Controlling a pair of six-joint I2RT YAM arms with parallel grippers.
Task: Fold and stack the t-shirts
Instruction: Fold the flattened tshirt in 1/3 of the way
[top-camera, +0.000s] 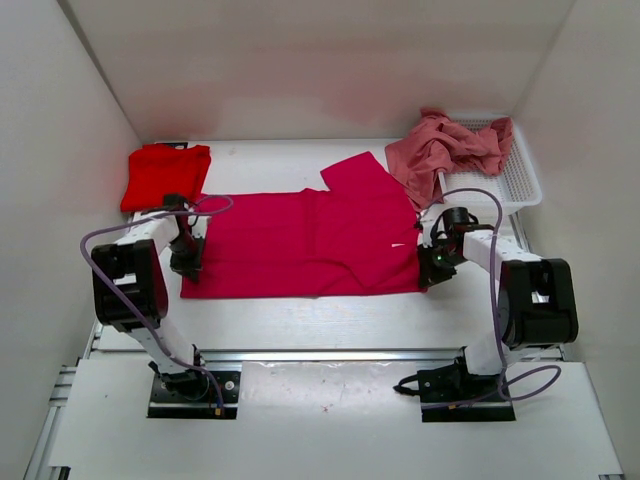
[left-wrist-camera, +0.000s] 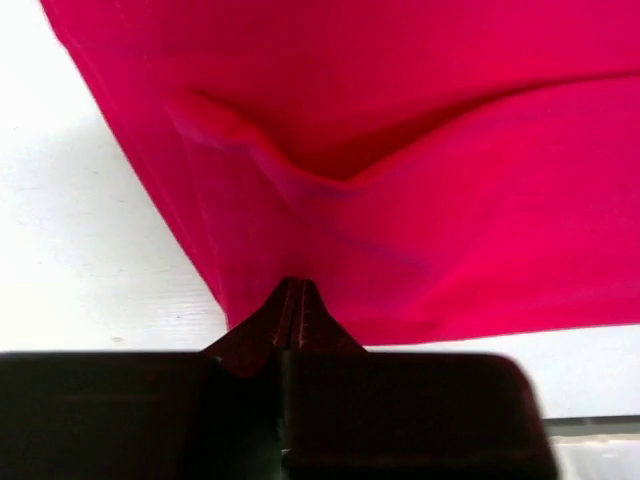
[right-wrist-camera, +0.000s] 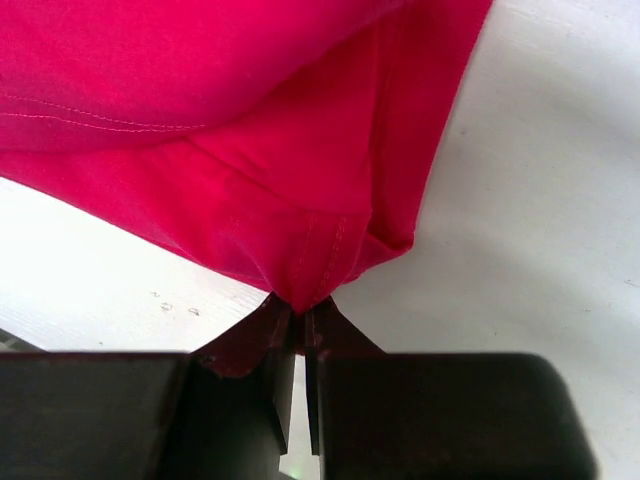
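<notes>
crimson-magenta shirt (top-camera: 310, 245): spread flat mid-table (top-camera: 330, 320), long side running left-right, one sleeve sticking out at far edge
left gripper (top-camera: 187, 262): at near-left corner of crimson-magenta shirt; fingers (left-wrist-camera: 255, 338) pressed together on top of its cloth
right gripper (top-camera: 432, 270): at near-right corner of crimson-magenta shirt; fingers (right-wrist-camera: 250, 340) closed on a stitched, doubled-over corner, only a thin slit left between them
cloth at left fingertips: smooth, one clear fold farther off
cloth at right pinch: bunched to a point at the tips, double stitch line visible
red shirt (top-camera: 165, 175): folded rectangle just beyond far-left corner of crimson-magenta shirt; touching or a hair apart, not resolvable
salmon shirt (top-camera: 445, 150): crumpled heap beyond far-right corner of crimson-magenta shirt; lower edge meeting or overlapping it, cannot tell which
basket (top-camera: 520, 180): beyond and right of crimson-magenta shirt; left end buried under salmon shirt, only right part of mesh showing
hidden, top view: both sets of fingertips tucked under the wrist bodies, grip unreadable from above
hidden, wrist views: depth of cloth inside the jaws not visible; most of crimson-magenta shirt cut off by frame edges; lower part of each view blocked by black gripper body
unclear: small white speck on crimson-magenta shirt near its right edge, too small to identify
unclear: layer count in red shirt, and whether crimson-magenta shirt lies single or doubled
</notes>
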